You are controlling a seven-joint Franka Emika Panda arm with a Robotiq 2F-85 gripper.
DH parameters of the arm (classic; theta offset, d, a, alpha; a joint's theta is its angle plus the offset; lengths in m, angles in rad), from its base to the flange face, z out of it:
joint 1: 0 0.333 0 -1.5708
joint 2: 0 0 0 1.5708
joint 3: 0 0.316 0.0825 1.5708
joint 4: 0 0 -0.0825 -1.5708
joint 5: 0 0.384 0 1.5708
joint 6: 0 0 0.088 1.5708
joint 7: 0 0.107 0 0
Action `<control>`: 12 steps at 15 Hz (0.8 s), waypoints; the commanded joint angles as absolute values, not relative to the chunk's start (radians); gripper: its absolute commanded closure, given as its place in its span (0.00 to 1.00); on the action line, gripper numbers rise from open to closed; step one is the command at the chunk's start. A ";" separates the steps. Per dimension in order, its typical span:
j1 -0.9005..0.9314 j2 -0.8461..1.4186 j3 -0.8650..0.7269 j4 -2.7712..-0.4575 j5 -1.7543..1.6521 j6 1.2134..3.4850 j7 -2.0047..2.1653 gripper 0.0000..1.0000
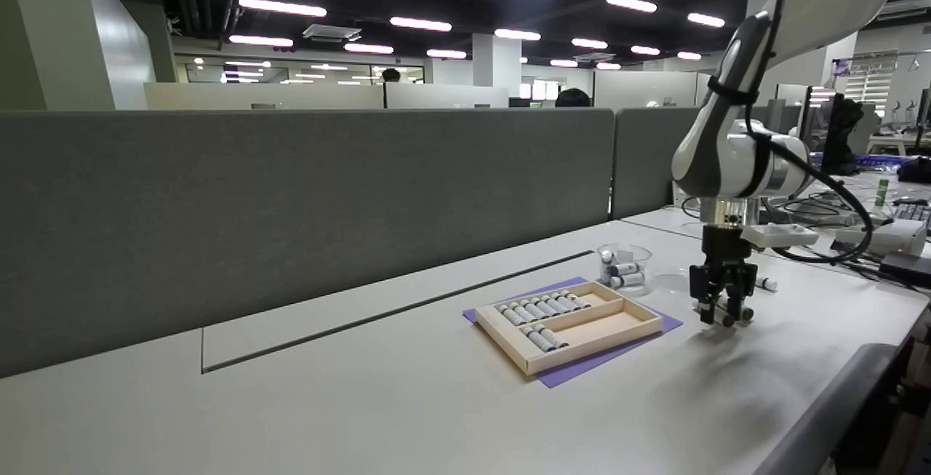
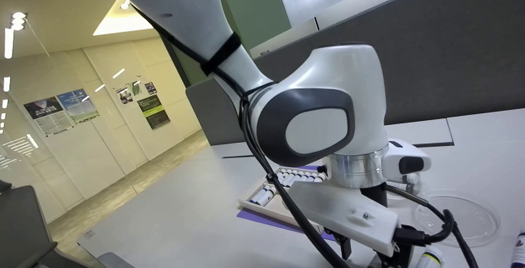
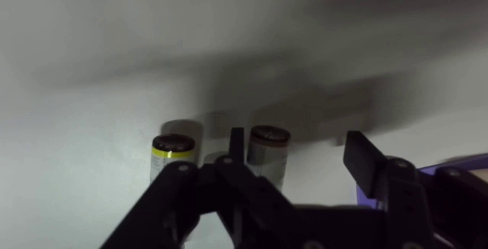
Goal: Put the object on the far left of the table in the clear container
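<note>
My gripper (image 3: 297, 148) is open in the wrist view, low over the white table (image 1: 364, 402). A small white-labelled bottle (image 3: 268, 155) with a dark end lies between the fingers, close beside the left finger, with a gap to the right one. A second bottle (image 3: 171, 153) with a yellow band lies outside the left finger. In an exterior view the gripper (image 1: 724, 302) is around the bottle ends (image 1: 724, 318). The clear container (image 1: 624, 271) stands behind the tray and holds several bottles; in an exterior view it (image 2: 413, 179) is partly hidden by the arm.
A wooden tray (image 1: 513, 344) with several bottles lies on a purple sheet (image 1: 574, 374). A clear round lid-like disc (image 2: 455, 218) lies near the container. Another bottle (image 1: 767, 284) lies behind the gripper, and one (image 2: 519, 249) at the view's edge. A grey partition (image 1: 305, 220) backs the table.
</note>
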State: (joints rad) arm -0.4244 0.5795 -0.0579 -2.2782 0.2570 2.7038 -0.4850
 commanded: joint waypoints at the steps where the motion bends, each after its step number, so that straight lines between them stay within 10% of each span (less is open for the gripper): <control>1: -0.448 0.602 -0.040 -2.254 0.236 2.715 -0.447 0.65; 6: -0.445 0.606 -0.051 -2.248 0.223 2.719 -0.431 0.99; 12: -0.438 0.562 -0.039 -2.183 0.229 2.613 -0.383 0.95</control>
